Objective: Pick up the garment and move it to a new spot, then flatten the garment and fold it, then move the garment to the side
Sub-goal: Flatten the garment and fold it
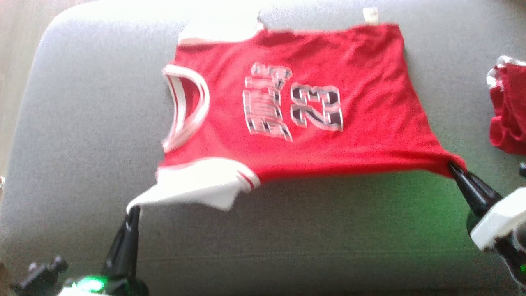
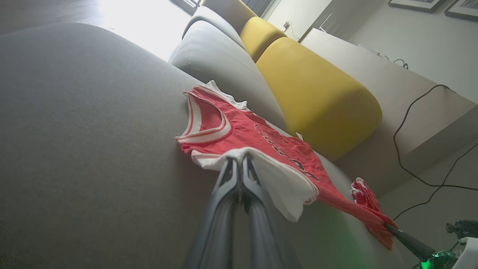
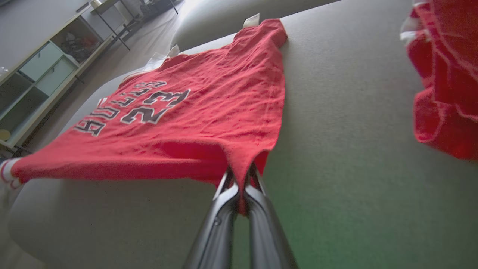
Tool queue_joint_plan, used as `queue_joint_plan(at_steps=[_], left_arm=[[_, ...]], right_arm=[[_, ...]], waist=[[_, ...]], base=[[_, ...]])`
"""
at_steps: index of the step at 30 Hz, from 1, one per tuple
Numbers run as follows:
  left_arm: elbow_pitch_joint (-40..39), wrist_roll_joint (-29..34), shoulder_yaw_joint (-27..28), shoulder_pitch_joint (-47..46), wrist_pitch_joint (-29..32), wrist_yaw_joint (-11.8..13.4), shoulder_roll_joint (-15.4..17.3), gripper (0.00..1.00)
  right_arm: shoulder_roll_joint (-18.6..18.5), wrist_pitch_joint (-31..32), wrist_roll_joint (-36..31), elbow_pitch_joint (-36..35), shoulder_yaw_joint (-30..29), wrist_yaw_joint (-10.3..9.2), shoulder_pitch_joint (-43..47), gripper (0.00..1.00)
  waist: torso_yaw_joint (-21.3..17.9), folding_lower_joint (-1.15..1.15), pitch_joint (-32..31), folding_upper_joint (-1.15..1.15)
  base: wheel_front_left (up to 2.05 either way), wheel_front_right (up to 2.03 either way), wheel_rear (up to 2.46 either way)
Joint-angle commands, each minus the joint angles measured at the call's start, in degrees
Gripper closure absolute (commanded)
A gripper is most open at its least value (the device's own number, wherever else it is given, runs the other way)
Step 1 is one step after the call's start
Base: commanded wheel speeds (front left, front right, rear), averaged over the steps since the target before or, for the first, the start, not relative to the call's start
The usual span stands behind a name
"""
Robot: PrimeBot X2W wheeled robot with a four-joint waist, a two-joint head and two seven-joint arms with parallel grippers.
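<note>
Two near corners of the garment (image 1: 312, 102), spread on the grey sofa (image 1: 82, 123), are pinched: left gripper (image 1: 133, 211) clamps the white sleeve (image 1: 193, 185), right gripper (image 1: 452, 167) the red hem (image 1: 431, 154); seemingly light, limp cloth.

One jersey (image 1: 361, 94), one crumpled red garment (image 1: 509, 111), two tools (image 1: 133, 210) (image 1: 453, 167), one grey sofa (image 1: 82, 123).

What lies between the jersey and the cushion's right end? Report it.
A crumpled red garment lies on the grey cushion right of the jersey, apart from it. The left claw and right claw are shut on the jersey.
</note>
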Motion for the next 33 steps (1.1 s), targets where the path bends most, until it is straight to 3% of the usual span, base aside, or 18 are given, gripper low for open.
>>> queue_joint_plan(at_steps=[1, 8, 13, 19, 22, 31, 32, 33], left_arm=[[-3.2, -0.5, 2.6, 0.0, -0.2, 0.2, 0.8, 1.00], [-12.9, -4.0, 2.6, 8.0, 3.9, 2.5, 2.3, 1.00], [-13.8, -5.8, 1.9, 3.5, 6.2, 3.5, 1.3, 1.00], [-5.3, -4.5, -0.1, -10.0, 7.4, 4.8, -2.3, 1.00], [1.3, -2.9, -1.5, -20.0, 6.4, 3.3, -4.3, 1.00], [18.0, -0.3, -4.0, -38.2, 3.8, 0.3, -5.3, 1.00], [19.8, -0.3, -4.1, -39.4, 3.6, 0.2, -5.4, 1.00], [21.6, -0.3, -4.4, -40.5, 3.5, 0.1, -5.5, 1.00]], right_arm=[[-1.1, -0.4, -0.7, -2.6, -1.2, -0.02, 1.6, 1.00], [1.7, 3.0, -3.3, -10.2, -8.7, -0.02, 10.0, 1.00], [4.9, 7.2, -5.8, -12.0, -10.8, -0.02, 8.0, 1.00], [7.6, 10.8, -9.3, -7.6, -10.5, -0.02, -1.1, 1.00], [8.3, 11.8, -11.3, -3.1, -10.7, -0.02, -7.9, 1.00], [8.1, 11.9, -15.3, 5.9, -8.6, -0.02, -19.6, 1.00], [8.0, 11.7, -15.4, 6.6, -8.2, -0.02, -20.4, 0.97], [8.0, 11.3, -15.4, 7.3, -7.9, -0.02, -21.1, 0.83]], waist=[[-0.3, 0.01, -1.7, -0.01], [0.1, 0.01, -2.7, -0.01], [-0.1, 0.01, -1.3, -0.01], [0.0, 0.01, 1.8, -0.01], [0.3, 0.01, 4.5, -0.01], [0.5, 0.01, 10.1, -0.01], [0.4, 0.01, 10.6, -0.01], [0.4, 0.01, 11.0, -0.01]], base=[[0.00, 0.00, 0.00], [0.00, 0.00, 0.00], [0.00, 0.00, 0.00], [0.00, 0.00, 0.00], [0.00, 0.00, 0.00], [0.00, 0.00, 0.00], [0.00, 0.00, 0.00], [0.00, 0.00, 0.00]])
